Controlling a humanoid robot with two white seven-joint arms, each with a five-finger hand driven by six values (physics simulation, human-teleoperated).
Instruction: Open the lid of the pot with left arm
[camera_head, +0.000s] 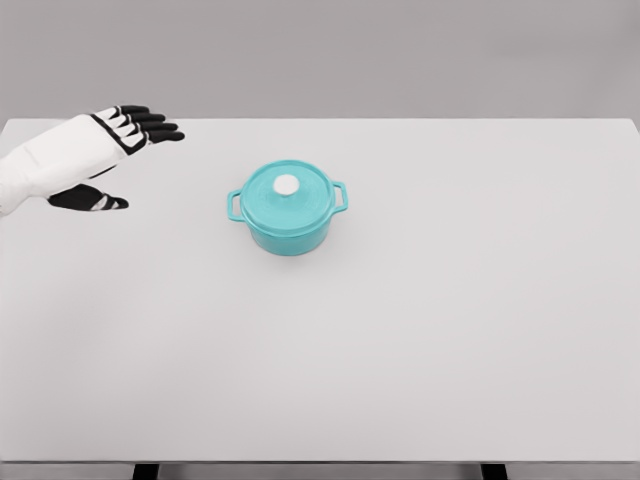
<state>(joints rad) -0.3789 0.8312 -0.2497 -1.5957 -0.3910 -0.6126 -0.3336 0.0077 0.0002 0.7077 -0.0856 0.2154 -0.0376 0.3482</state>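
The left hand (112, 150) enters from the picture's left edge at about nine to ten o'clock, its white forearm sloping up toward the right; the palm section is white with black edging, and the black fingers (150, 124) are stretched out flat and slightly fanned, pointing toward three o'clock; the black thumb (92, 200) hangs apart below them, also pointing right, so the hand is spread wide and holds nothing; it hovers over the far left part of the white table (420, 340), well apart from the pot.

The teal pot (289, 209) stands upright a little left of the table's middle, toward the far side, at roughly four o'clock from the fingertips; its lid (290, 193) sits closed on the body, flush all around as far as can be seen; a small white knob (287, 184) rises from the lid's centre; two loop handles (339, 196) stick out from the rim, one at about three o'clock and the other at about nine o'clock of the pot, the pair turned slightly off level; nothing touches the pot.
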